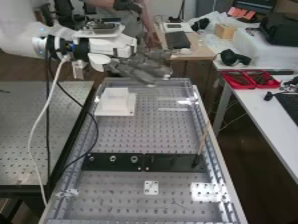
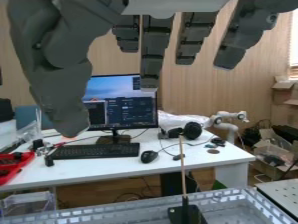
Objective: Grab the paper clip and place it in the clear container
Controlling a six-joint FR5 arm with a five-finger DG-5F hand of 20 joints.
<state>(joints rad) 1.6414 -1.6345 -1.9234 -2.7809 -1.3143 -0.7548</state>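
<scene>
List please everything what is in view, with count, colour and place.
Bench: one, grey, perforated, below the hand
Block: one, white, bench's far left
Plates: two, black, end to end across bench
Stick: one, tan, upright at plates' right end
Small plate: one, white, near bench part
Desk: one, white, beside bench
Red bins: two, on desk
Monitor, keyboard, mouse: one each, black, on desk
Cardboard boxes: several, brown, beyond desk
Paper clip: too small to tell
Arm: one, white, upper left
Hand: one, dark grey, above bench's far end
</scene>
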